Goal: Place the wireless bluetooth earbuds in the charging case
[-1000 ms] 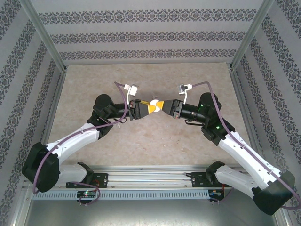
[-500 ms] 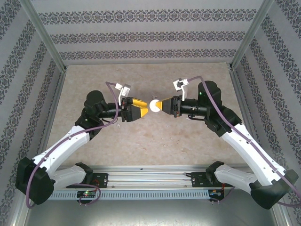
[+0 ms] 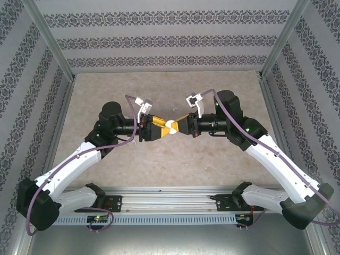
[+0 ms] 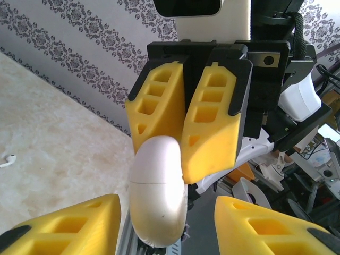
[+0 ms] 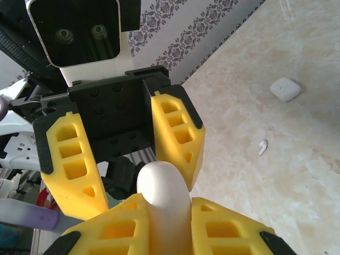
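Back in with the left gripper [image 4: 167, 204] after a pull-away half a second ago: now straddling the free end of the charging case [image 4: 158, 175], released, with a gap beside the case on at least one side, so not gripping it. No change on the right gripper [image 5: 166, 206]: clenched on the other end of the case, holding it in mid-air over the middle of the table [image 3: 159, 175], between the two arms. Reads as a fresh try at getting the lid up; insertion not started. Case itself: glossy white pebble, rounded, thin seam line across the body, looks shut tight, probably slippery to pinch. Spotted an earbud [image 5: 262, 147] lying on the table well apart from the case: tiny, white, curved.
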Robot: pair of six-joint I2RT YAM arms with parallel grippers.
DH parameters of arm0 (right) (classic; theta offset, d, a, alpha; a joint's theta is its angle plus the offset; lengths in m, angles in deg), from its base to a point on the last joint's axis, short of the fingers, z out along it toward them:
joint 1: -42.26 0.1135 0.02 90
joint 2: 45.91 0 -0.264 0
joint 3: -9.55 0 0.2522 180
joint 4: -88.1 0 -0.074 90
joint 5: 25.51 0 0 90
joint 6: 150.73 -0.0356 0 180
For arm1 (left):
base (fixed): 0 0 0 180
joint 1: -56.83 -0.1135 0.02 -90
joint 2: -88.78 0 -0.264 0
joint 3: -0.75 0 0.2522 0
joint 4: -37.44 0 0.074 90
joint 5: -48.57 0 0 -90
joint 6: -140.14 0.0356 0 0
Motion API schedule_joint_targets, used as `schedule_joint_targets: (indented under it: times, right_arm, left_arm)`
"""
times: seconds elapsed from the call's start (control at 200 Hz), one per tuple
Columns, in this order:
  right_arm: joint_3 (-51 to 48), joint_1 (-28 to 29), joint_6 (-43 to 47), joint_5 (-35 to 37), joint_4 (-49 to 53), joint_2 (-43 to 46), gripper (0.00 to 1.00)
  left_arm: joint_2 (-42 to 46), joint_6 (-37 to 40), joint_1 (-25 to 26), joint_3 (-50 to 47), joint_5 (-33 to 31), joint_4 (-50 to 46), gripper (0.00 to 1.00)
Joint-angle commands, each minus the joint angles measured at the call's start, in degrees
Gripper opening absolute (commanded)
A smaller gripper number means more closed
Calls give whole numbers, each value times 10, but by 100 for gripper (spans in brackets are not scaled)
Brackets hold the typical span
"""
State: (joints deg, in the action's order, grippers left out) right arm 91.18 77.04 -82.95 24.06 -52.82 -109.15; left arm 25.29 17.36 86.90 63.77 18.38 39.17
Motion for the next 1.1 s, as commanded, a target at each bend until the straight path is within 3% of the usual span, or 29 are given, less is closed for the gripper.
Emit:
schedule_joint_targets:
  times: [0.0,0.33,0.5,0.714,0.819,1.094]
  right_arm:
    - [22,8,14,-9,-2,-1,14]
    - [17,10,15,-4,-9,1,14]
    - [20,11,14,-4,-8,-1,14]
    - [18,11,14,-6,-11,0,14]
    - [12,11,12,-9,-10,-1,18]
    - [-1,-24,-26,-19,8,-11,35]
  left_arm:
    - [0,2,8,8,16,8,43]
    - [-13,-4,12,9,22,4,42]
    - [-20,-5,15,11,26,9,34]
    - [-18,5,16,6,26,11,17]
    - [-13,20,16,-13,33,51,0]
    - [12,86,16,-44,12,50,0]
